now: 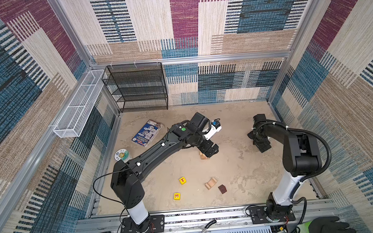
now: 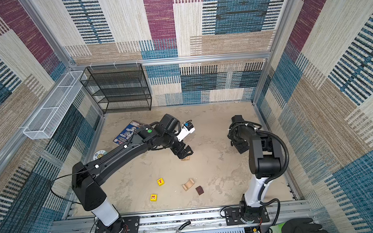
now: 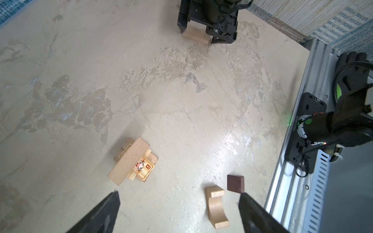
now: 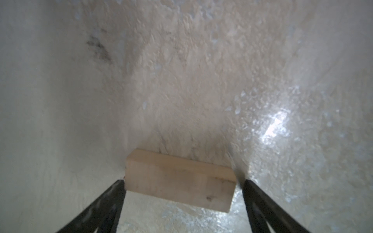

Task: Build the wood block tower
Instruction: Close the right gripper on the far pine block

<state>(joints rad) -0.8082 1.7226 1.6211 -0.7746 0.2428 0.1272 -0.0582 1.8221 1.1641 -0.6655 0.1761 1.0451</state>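
From above, the left hand (image 1: 210,153) hides most of the tower (image 1: 203,157).

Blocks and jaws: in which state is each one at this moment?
Left jaws: open, empty.
Right jaws: open, astride the bar.
Bar: lying flat, not lifted.
Stack: low, standing, unfinished.
Arch: on its back, loose.
Brown cube: loose, near the arch.
T cube: loose, T up.
Other yellow cube: loose, picture up.
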